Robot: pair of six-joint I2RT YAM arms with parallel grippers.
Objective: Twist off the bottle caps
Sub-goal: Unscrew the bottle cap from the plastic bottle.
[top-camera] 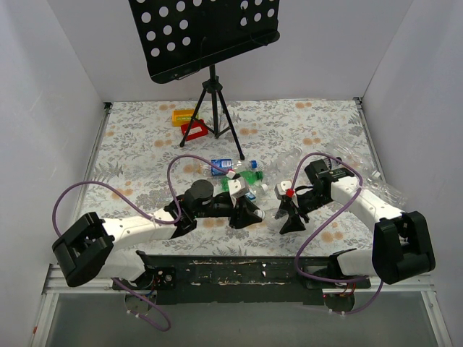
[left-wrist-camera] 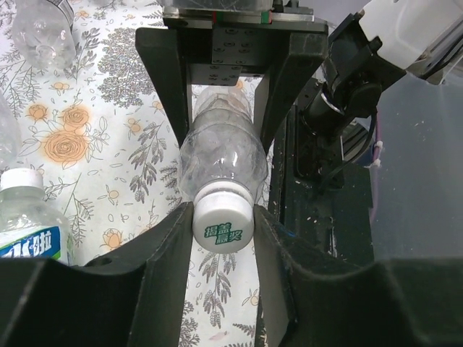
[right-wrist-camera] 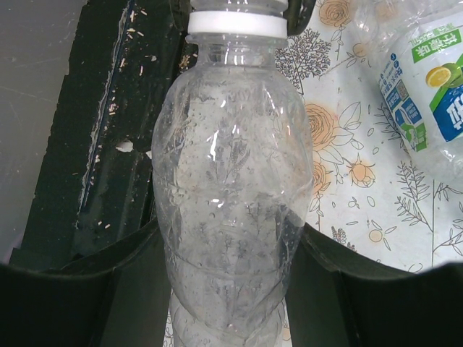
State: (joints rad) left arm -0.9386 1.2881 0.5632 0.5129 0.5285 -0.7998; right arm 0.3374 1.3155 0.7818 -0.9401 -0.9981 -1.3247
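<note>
From above, the two arms meet nose to nose over the near middle of the table [top-camera: 137, 152]. The left gripper [top-camera: 249, 211] comes in from the left and the right gripper [top-camera: 287, 215] from the right, with only a short gap between them. The clear bottle they share is hard to pick out there, but it has to bridge that gap, lying roughly left to right. The other bottles are bunched just behind them. Through the left wrist's camera it is plain enough: the white cap [left-wrist-camera: 223, 227] faces the lens, and the left gripper's fingers [left-wrist-camera: 168, 260] press against it on either side, clenched on the cap and nothing else. The bottle [left-wrist-camera: 221, 159] runs straight away from that gripper, its far end caught between the dark jaws of the right gripper. A labelled bottle [left-wrist-camera: 29, 231] lies off to the left, well out of the grip. From the right wrist the same line shows in reverse. The bottle's body [right-wrist-camera: 231, 181] fills the view, squeezed between the right gripper's fingers [right-wrist-camera: 126, 289], and the cap [right-wrist-camera: 237, 25] sits at the far end toward the left arm. So the bottle's long axis passes from one gripper into the other, cap end at the left one. I'd judge the coming twist has to turn about that line, with the right arm holding the body firm.
</note>
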